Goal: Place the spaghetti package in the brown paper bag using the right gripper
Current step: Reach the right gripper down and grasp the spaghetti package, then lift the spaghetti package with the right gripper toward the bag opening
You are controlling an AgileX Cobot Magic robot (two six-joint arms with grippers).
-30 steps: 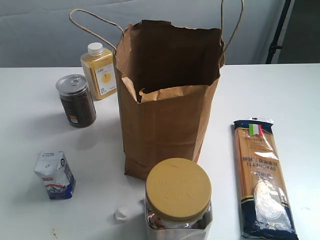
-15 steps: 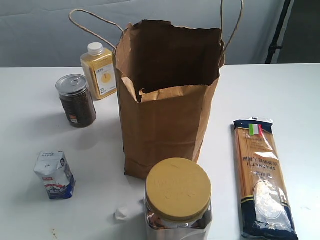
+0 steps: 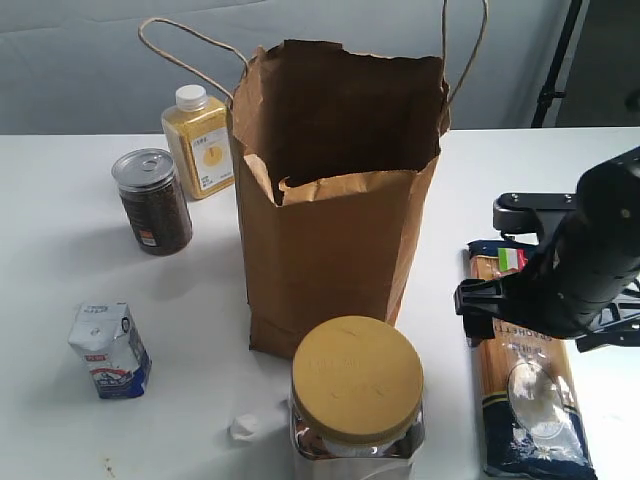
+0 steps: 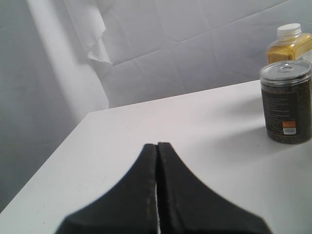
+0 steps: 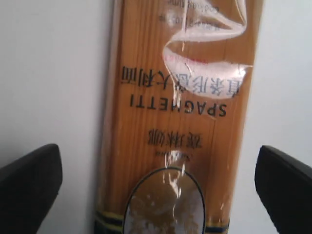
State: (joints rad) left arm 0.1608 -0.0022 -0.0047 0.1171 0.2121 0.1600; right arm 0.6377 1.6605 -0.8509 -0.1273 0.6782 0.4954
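Since half a second ago: entry of right gripper from right side, now above flag-end half of spaghetti package; no shift among other items.

Left to right on white table:
- Left gripper, seen in wrist view only: jaws pressed together on nothing, over bare table, dark can and yellow bottle ahead.
- Small milk carton at front left; dark can and yellow bottle further back, near each other.
- Centre: brown paper bag, upright, mouth open.
- Jar with yellow lid just in front of bag; white scrap beside jar.
- Right: spaghetti package flat on table, beside bag but apart from it, not inside.
- Right gripper fingers spread wide, one either side of package, gripping nothing.
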